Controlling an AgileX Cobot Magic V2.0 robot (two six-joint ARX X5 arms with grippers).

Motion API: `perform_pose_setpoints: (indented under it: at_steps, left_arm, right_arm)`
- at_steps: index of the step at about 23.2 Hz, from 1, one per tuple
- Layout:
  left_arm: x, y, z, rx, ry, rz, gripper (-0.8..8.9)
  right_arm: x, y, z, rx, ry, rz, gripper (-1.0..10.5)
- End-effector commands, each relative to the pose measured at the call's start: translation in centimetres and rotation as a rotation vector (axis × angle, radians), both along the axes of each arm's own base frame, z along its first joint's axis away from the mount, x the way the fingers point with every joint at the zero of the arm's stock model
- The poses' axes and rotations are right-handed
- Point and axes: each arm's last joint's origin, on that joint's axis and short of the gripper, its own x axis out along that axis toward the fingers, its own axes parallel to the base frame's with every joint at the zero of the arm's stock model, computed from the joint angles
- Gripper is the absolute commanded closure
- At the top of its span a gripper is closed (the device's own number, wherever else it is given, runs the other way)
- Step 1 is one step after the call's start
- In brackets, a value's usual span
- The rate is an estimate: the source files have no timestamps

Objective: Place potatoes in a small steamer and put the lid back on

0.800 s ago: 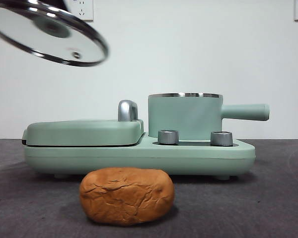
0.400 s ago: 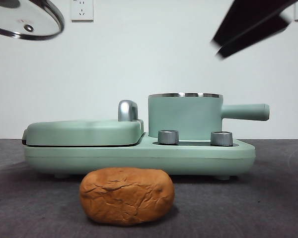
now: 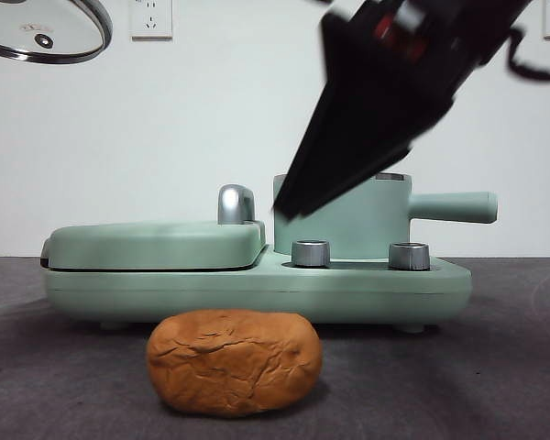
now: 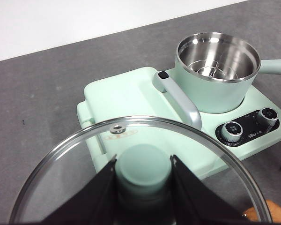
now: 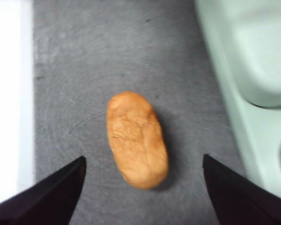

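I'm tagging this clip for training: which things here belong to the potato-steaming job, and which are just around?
Belonging to the job:
potato, on the table
small steamer, open and empty
lid, held up by the left tool
right tool, open above the potato

Just around:
griddle
two knobs
wall sockets

Open table around potato (image 5: 137, 139), seemingly unobstructed

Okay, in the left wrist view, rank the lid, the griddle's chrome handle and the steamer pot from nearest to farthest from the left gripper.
1. The lid: its knob is clamped in the left gripper.
2. The chrome handle: beyond the lid's rim, mid-appliance.
3. The steamer: farthest, open, behind the handle.
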Motion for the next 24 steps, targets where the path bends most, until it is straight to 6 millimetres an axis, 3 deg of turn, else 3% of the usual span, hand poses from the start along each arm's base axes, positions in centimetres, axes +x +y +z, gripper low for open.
perform_pose_setpoints:
  at_steps: [1, 15, 18, 22, 24]
  left_arm:
    - [0.0, 0.0, 0.7, -0.032, -0.031, 0.008, 7.98]
    - [0.0, 0.0, 0.7, -0.025, -0.037, 0.028, 7.98]
    - [0.0, 0.0, 0.7, -0.025, -0.037, 0.028, 7.98]
    - [0.0, 0.0, 0.7, -0.025, -0.038, 0.028, 7.98]
    - [0.0, 0.0, 0.7, -0.025, -0.038, 0.028, 7.98]
  right_arm:
    - [0.2, 1.5, -0.9, -0.015, -0.008, 0.048, 5.1]
    - [1.0, 4.3, -5.7, -0.115, 0.025, 0.067, 5.3]
    - [1.0, 4.3, -5.7, -0.135, 0.025, 0.029, 7.2]
    - [0.9, 3.5, -5.6, -0.194, 0.076, -0.058, 7.3]
    - [0.3, 2.8, -4.4, -0.197, 0.092, -0.076, 7.3]
